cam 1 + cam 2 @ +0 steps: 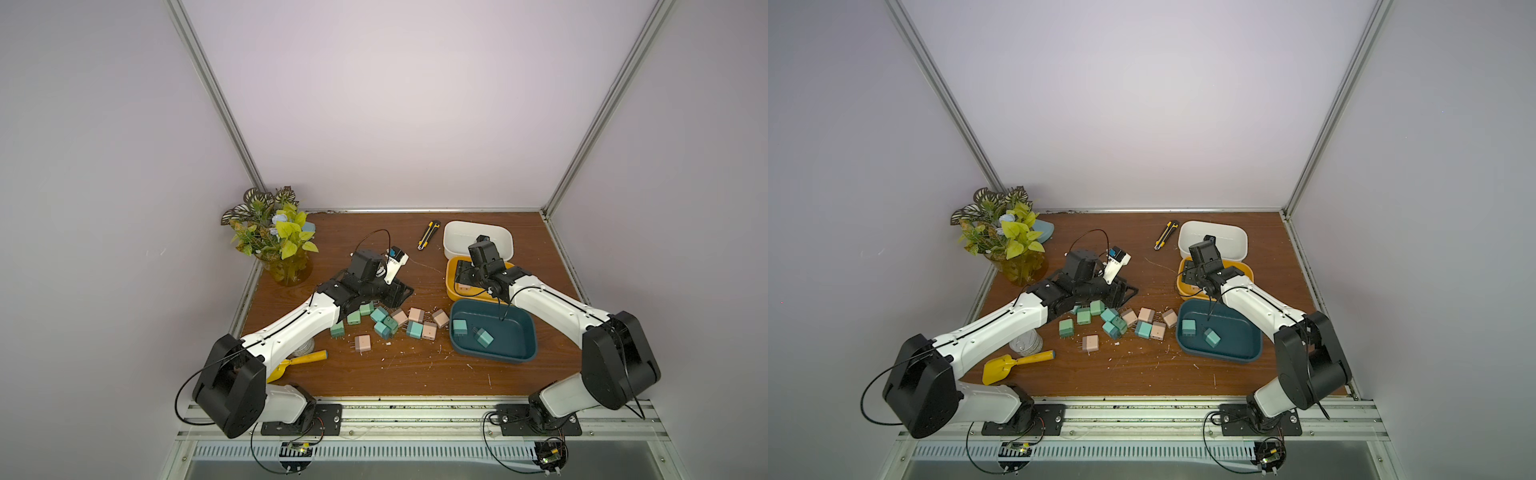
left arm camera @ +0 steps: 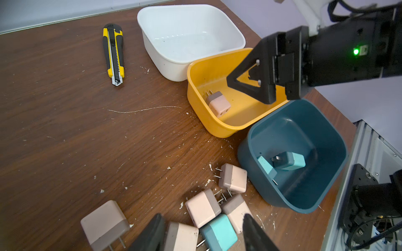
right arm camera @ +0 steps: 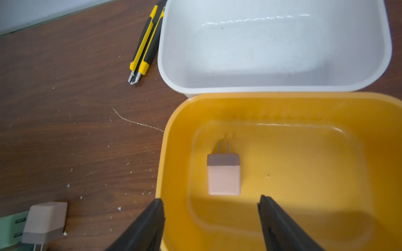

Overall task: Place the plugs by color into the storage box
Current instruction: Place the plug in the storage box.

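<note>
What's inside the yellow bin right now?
One pale pink plug lies on the floor of the yellow bin, prongs pointing toward the white bin. The open right pincer hangs over the bin; its fingers cover part of the floor.

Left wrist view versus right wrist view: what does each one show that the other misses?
Left wrist only: the teal bin holding two teal plugs, and a loose teal plug among pink ones. Right wrist only: a mint green plug, partly cut off. Both: the empty white bin, the yellow bin with one pink plug, the utility knife.
</note>
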Available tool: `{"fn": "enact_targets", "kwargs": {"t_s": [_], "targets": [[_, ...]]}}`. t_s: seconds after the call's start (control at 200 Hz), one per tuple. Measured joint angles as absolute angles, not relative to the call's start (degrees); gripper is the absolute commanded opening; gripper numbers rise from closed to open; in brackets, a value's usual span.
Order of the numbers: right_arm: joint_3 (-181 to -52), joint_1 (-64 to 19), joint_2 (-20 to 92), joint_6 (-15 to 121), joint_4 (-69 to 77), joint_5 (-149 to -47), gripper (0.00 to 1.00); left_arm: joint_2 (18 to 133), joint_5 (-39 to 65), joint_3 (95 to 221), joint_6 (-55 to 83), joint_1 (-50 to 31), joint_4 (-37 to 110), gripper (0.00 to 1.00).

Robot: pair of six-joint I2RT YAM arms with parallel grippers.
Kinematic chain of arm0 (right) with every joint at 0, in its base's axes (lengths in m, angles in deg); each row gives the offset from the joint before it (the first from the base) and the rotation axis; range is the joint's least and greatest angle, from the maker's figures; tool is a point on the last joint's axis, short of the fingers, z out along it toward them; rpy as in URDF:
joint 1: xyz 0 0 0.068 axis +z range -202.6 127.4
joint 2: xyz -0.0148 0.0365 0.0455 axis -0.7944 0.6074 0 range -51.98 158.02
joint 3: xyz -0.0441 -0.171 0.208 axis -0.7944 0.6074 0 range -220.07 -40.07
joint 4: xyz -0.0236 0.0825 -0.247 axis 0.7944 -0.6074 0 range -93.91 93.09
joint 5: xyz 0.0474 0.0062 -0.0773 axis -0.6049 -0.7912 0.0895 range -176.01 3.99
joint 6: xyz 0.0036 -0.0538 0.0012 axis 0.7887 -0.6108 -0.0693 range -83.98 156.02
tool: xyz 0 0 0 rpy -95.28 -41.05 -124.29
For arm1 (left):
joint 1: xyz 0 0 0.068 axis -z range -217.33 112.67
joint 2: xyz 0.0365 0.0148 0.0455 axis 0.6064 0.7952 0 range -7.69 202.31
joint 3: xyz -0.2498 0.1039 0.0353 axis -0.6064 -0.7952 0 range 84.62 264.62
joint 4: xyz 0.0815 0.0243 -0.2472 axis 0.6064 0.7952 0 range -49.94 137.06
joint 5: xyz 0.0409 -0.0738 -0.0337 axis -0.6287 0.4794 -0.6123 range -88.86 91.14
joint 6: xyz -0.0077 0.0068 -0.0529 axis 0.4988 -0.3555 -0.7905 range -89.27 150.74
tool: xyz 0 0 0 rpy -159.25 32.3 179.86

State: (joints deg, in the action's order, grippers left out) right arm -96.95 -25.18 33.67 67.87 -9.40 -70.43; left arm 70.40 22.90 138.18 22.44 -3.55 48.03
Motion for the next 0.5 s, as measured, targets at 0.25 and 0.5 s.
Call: {"fn": "enact_targets", "kwargs": {"t_s": [0.25,0.5], "targets": [[-93.5,-22.2,29.2,69.9,-8.9,-71.2,0.71,70.4,22.3,138.2,22.5,-3.6,48.0,0.60],[-94.0,-17.2,27.9,67.8,-7.7,-68.3,0.63,69.4,18.7,139.3,28.1,-3.6,54.7,0.61]]}}
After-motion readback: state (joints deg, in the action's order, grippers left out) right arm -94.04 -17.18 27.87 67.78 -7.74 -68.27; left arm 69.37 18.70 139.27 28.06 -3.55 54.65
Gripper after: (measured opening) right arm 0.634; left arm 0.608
